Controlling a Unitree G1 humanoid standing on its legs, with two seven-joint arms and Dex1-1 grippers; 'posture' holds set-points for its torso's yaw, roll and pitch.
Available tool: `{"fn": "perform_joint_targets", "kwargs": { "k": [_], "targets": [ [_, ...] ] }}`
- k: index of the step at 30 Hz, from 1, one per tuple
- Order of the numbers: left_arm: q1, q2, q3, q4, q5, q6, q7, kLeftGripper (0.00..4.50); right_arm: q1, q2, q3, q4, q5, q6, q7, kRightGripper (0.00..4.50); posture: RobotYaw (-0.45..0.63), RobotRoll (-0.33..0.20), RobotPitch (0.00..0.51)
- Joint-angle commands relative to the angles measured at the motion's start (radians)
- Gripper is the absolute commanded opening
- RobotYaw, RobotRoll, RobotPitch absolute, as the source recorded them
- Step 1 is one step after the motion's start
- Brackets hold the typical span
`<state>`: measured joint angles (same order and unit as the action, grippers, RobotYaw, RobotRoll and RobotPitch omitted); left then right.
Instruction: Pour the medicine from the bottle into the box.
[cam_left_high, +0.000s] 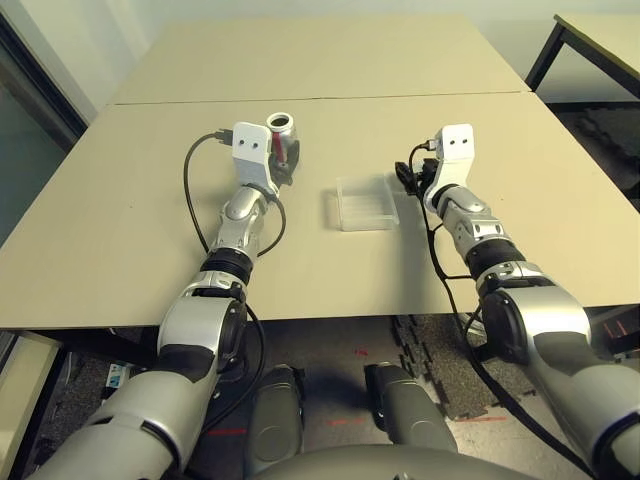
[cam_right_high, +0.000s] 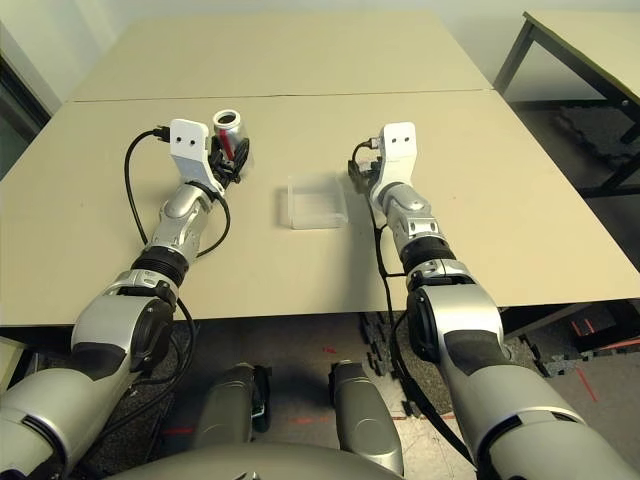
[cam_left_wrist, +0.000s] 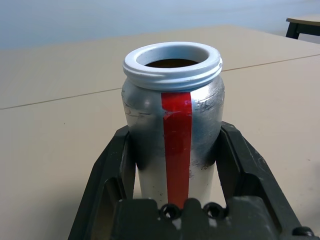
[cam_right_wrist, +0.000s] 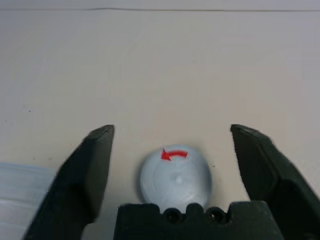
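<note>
Left gripper (cam_left_wrist: 172, 145) is clamping the open, upright bottle (cam_left_wrist: 175, 120); right gripper (cam_right_wrist: 172, 150) is standing wide over the loose cap (cam_right_wrist: 176, 177) on the worktop (cam_left_high: 200, 290). Box (cam_left_high: 367, 212) is sitting between them, medicine not visible. Risks: bottle slipping if the grip is weak during tilting; pills overshooting the low walls if tipping fast or off-centre.

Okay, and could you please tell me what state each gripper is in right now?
Left gripper: closed around the silver bottle, holding it upright.
Right gripper: open, holding nothing, above the grey cap.
</note>
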<state>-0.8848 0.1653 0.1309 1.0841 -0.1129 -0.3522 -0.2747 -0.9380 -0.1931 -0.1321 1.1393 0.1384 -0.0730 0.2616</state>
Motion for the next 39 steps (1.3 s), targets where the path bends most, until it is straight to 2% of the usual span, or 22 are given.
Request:
{"fn": "perform_joint_targets", "kwargs": {
  "k": [1, 6, 10, 15, 20, 26, 30, 34, 39],
  "targets": [
    [-0.004, 0.007, 0.003, 0.026, 0.013, -0.002, 0.009, 2.47, -0.026, -0.011, -0.011, 0.001, -0.006, -0.013, 0.006, 4.5, -0.12, 0.0, 0.057],
    [-0.01, 0.006, 0.005, 0.03, 0.014, 0.005, 0.017, 2.47, -0.041, -0.021, -0.02, -0.039, 0.006, 0.0, 0.015, 4.5, -0.13, 0.0, 0.07],
    [-0.022, 0.012, 0.009, 0.039, 0.013, 0.011, 0.018, 2.47, -0.019, -0.044, -0.026, -0.148, 0.027, 0.052, 0.052, 4.5, -0.14, 0.0, 0.082],
    [-0.043, 0.027, 0.011, 0.05, 0.012, 0.017, 0.011, 2.47, 0.097, -0.124, 0.003, -0.465, 0.056, 0.237, 0.176, 4.5, -0.15, 0.0, 0.091],
    [-0.074, 0.05, 0.012, 0.067, 0.01, 0.032, -0.011, 2.47, 0.293, -0.283, 0.053, -0.905, 0.12, 0.533, 0.347, 4.5, -0.16, 0.0, 0.101],
    [-0.106, 0.071, 0.003, 0.097, 0.019, 0.05, -0.059, 2.47, 0.452, -0.441, 0.048, -1.236, 0.236, 0.819, 0.455, 4.5, -0.19, 0.0, 0.106],
    [-0.121, 0.083, -0.006, 0.119, 0.036, 0.062, -0.074, 2.47, 0.522, -0.489, 0.06, -1.357, 0.3, 0.924, 0.497, 4.5, -0.21, 0.0, 0.107],
    [-0.132, 0.093, -0.007, 0.139, 0.051, 0.07, -0.07, 2.47, 0.547, -0.473, 0.072, -1.407, 0.327, 0.97, 0.493, 4.5, -0.21, 0.0, 0.107],
    [-0.138, 0.101, -0.013, 0.158, 0.076, 0.087, -0.057, 2.47, 0.546, -0.436, 0.123, -1.384, 0.303, 0.945, 0.474, 4.5, -0.21, 0.0, 0.108]
  ]
}}
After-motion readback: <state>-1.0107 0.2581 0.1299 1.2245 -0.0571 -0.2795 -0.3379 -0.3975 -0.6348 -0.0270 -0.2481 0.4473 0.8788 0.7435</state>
